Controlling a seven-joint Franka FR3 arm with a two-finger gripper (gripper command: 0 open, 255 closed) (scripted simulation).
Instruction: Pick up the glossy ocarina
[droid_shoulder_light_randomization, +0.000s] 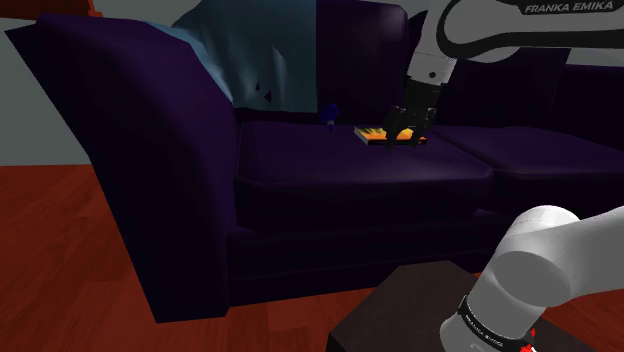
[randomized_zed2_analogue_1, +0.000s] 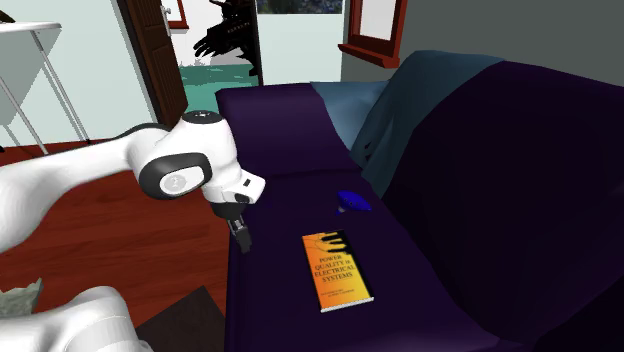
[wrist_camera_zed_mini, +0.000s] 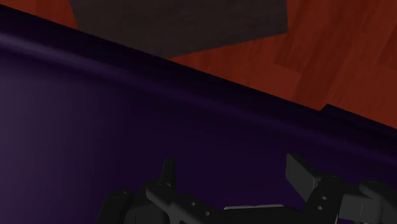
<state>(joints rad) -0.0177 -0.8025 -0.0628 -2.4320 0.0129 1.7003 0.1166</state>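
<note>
The ocarina (droid_shoulder_light_randomization: 329, 108) is a small glossy blue thing lying on the dark purple sofa seat (droid_shoulder_light_randomization: 350, 165), close to the backrest. In the second exterior view the ocarina (randomized_zed2_analogue_1: 355, 201) lies just beyond an orange book (randomized_zed2_analogue_1: 337, 270). My black gripper (randomized_zed2_analogue_1: 240, 236) hangs over the seat's front edge, well short of the ocarina, with the book between them. From the shoulder view the gripper (droid_shoulder_light_randomization: 403, 127) stands in front of the book (droid_shoulder_light_randomization: 380, 135). In the wrist view the gripper (wrist_camera_zed_mini: 234, 175) is open, its fingers (wrist_camera_zed_mini: 167, 173) apart over bare cushion, holding nothing.
A blue-grey blanket (droid_shoulder_light_randomization: 250, 50) drapes over the sofa back behind the ocarina. The high armrest (droid_shoulder_light_randomization: 120, 130) closes the seat's far end. Red wooden floor (wrist_camera_zed_mini: 331, 51) and the dark stand (droid_shoulder_light_randomization: 400, 310) lie in front of the sofa. A doorway (randomized_zed2_analogue_1: 215, 40) opens beyond.
</note>
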